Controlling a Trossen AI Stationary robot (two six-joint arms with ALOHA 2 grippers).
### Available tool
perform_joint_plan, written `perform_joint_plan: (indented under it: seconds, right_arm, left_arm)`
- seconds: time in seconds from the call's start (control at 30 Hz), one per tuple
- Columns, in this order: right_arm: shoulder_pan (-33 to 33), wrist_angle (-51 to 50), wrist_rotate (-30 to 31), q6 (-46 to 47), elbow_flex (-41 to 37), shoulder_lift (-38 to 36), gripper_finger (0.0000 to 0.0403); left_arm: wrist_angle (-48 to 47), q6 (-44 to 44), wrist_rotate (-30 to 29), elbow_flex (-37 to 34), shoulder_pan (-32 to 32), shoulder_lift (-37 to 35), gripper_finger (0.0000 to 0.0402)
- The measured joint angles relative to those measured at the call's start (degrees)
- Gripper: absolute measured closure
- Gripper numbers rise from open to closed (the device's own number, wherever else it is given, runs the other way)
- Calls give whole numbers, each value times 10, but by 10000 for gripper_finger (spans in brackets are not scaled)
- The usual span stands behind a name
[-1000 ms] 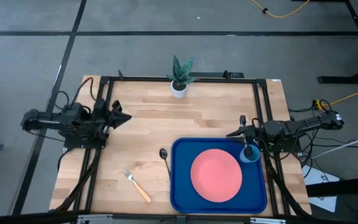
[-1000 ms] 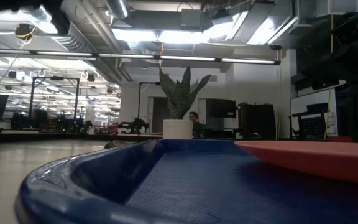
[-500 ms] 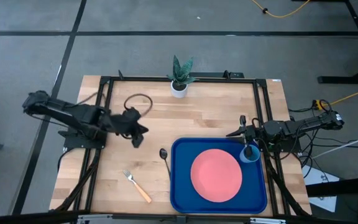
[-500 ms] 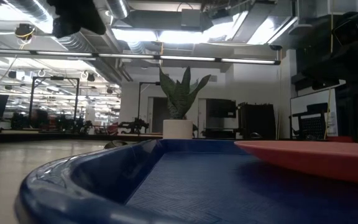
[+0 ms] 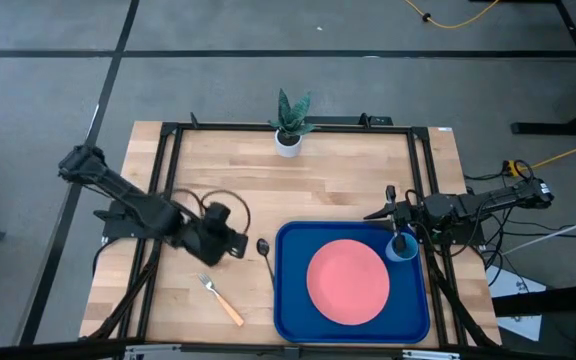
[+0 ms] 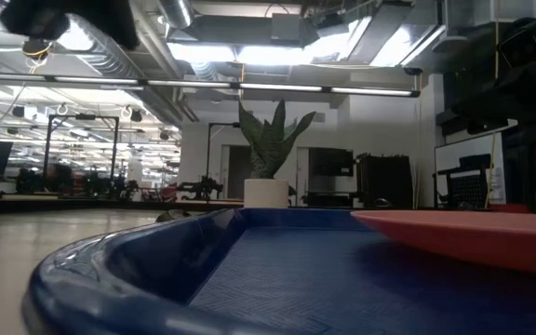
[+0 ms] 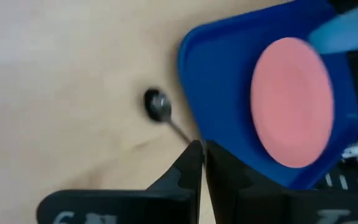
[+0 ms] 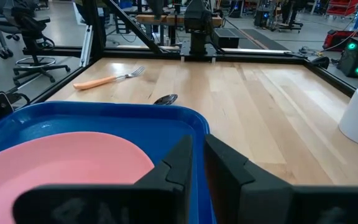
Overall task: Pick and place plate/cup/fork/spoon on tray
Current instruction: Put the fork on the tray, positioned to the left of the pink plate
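Wooden counter [image 5: 318, 190], pale planks inside a dark frame, carries the blue tray [image 5: 290, 300] toward its right near edge. Plate [image 5: 348, 281] lies flat in the tray's middle; cup [image 5: 403, 247] sits in the tray's far right corner, below the right pincer [image 5: 400, 236]. Spoon [image 5: 264, 248] lies on bare wood just beside the tray's left rim, bowl away from the near edge. Fork [image 5: 220, 298] lies nearer the front edge, well left of the tray, tines pointing away from it.

Left pincer [image 5: 236, 245] hangs just left of the spoon, fingers pressed together and empty (its wrist view shows the spoon bowl ahead of the tips). Right pincer stands at the cup with its fingers nearly together; whether it grips the rim cannot be told.

Judgement: the spoon looks light, stiff and smooth metal, lying low on the wood, so likely slippery. The thin handle, near mid-length, seems the sound place to pinch; the pincer must first spread.
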Motion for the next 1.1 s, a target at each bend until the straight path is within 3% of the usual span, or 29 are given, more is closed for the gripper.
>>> perform_joint_plan:
  seconds: [0.2, 0.53, 0.67, 1.1]
  right_arm:
    - [0, 0, 0, 0, 0, 0, 358]
    - [0, 0, 0, 0, 0, 0, 358]
    - [0, 0, 0, 0, 0, 0, 358]
    - [0, 0, 0, 0, 0, 0, 358]
  left_arm:
    - [8, -175, 34, 0, -44, 82, 388]
    - [108, -419, 60, 0, -143, 167, 388]
    - [112, -438, 110, 0, -155, 180, 388]
    - [113, -441, 130, 0, -151, 216, 388]
